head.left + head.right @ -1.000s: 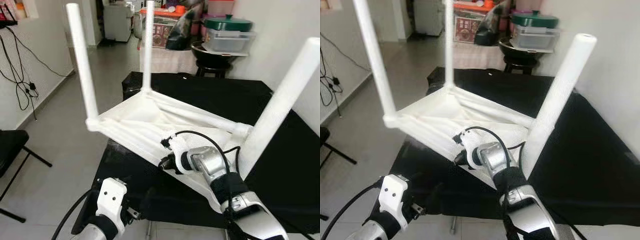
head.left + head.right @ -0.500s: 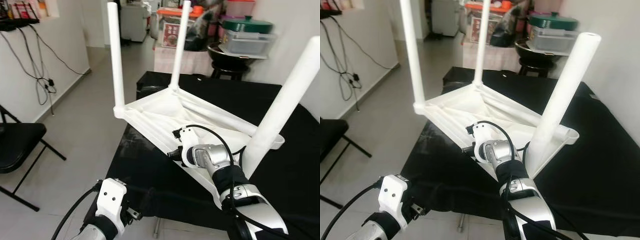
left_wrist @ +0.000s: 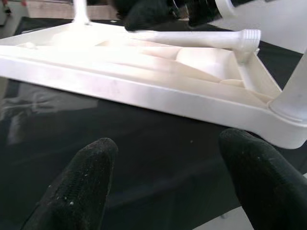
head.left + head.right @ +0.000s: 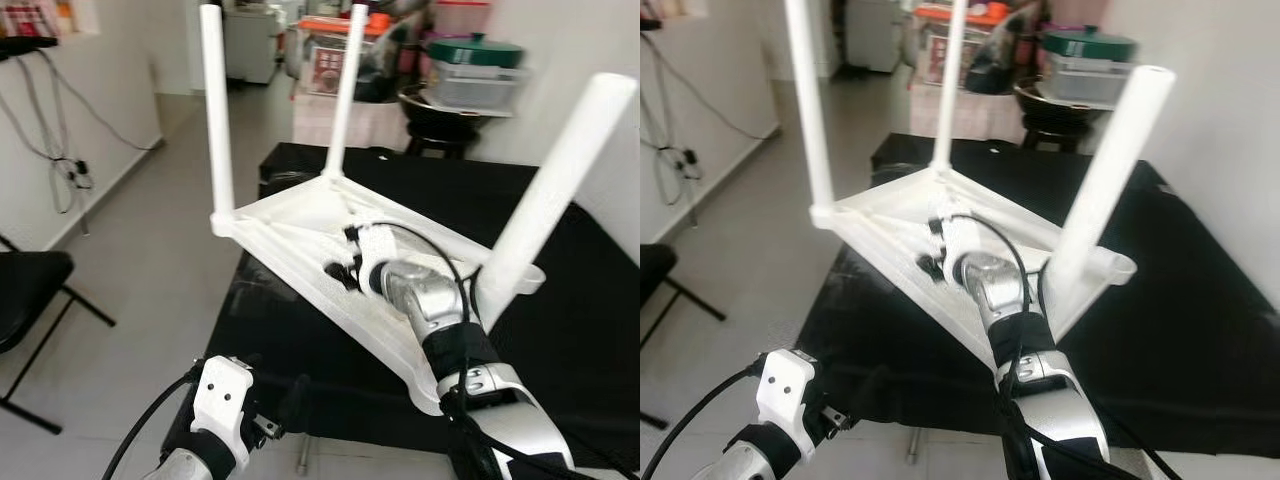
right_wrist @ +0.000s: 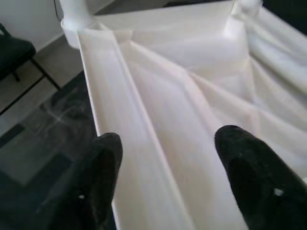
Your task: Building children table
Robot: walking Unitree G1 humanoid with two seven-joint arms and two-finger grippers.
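Black cloth covers the work table point(image 4: 590, 330), and on it the white children's table point(image 4: 300, 240) lies upside down, tilted, with three legs pointing up and a fourth leg point(image 3: 192, 38) lying loose across its ribbed underside. Relative to that white table, the right gripper point(image 5: 168, 177) sits over the near long rim, its two black fingers apart with the rim and a stretch of the underside between them, not clamped on anything; the silver right arm reaches up to it from the near edge. The left gripper point(image 3: 163, 187) hangs lower, in front of and below the same rim, fingers point(image 3: 79, 182) spread wide over the black cloth and holding nothing. Compared with half a second ago, the white table has swung round slightly, its far corner nearer the middle of the head views, and the right wrist sits higher on the underside; part of that shift may be the camera's own. As a judgement, the table is being turned to bring the empty fourth socket within reach, so the loose leg remains to be fitted.
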